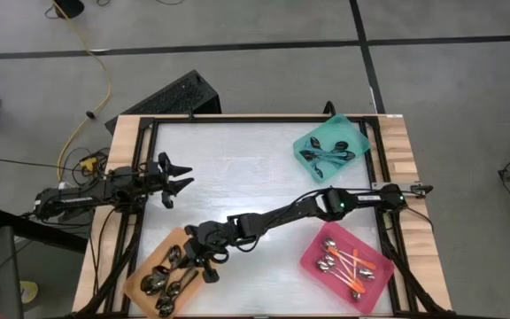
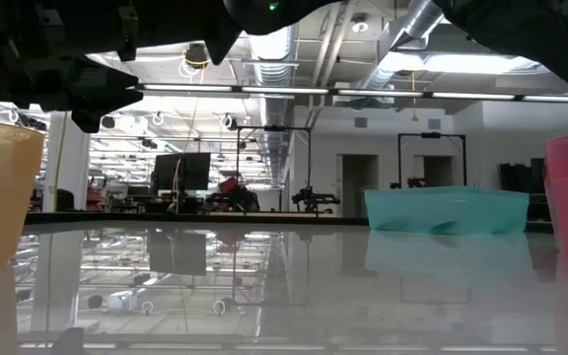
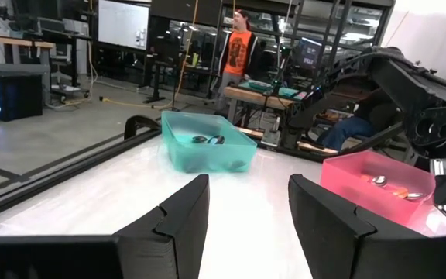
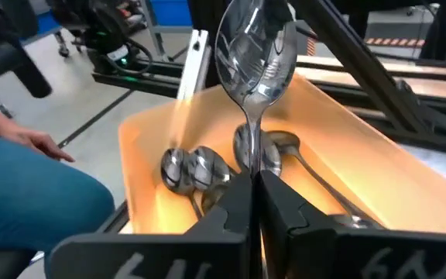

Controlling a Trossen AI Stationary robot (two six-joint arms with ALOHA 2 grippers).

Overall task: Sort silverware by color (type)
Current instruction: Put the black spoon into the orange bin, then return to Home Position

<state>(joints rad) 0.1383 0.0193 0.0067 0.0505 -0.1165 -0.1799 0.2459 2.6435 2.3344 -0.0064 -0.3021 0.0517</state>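
At the near edge of the table (image 1: 237, 159), the orange tray (image 1: 144, 270) sits at the left corner and the pink tray (image 1: 312, 252) at the right corner, with a bare white strip between them. The table's middle is open, free surface.

The right gripper (image 1: 206, 257) hangs over the orange tray's inner side. In the right wrist view its two dark fingers (image 4: 231, 209) are pressed almost together on the thin handle of an all-silver spoon (image 4: 255, 50), which stands bowl-up between them; the right gripper (image 4: 255, 194) is clamped on that handle. Below it, more silver spoons (image 4: 196, 167) lie in the orange tray (image 4: 347, 155). The right arm (image 1: 326, 206) stretches low and nearly straight across the table from its base on the right edge, reaching diagonally toward the near-left corner.

The pink tray holds spoons with orange handles (image 1: 348, 266).

Farther back, the left gripper (image 1: 177, 177) hovers just inside the left edge, its fingers (image 3: 180, 213) spread apart with nothing between them, pointing across the table.

The teal tray (image 1: 330, 133) rests near the far-right corner, holding teal-handled spoons (image 1: 326, 152). Beyond the table, a person (image 3: 240, 46) in an orange vest stands in the room.
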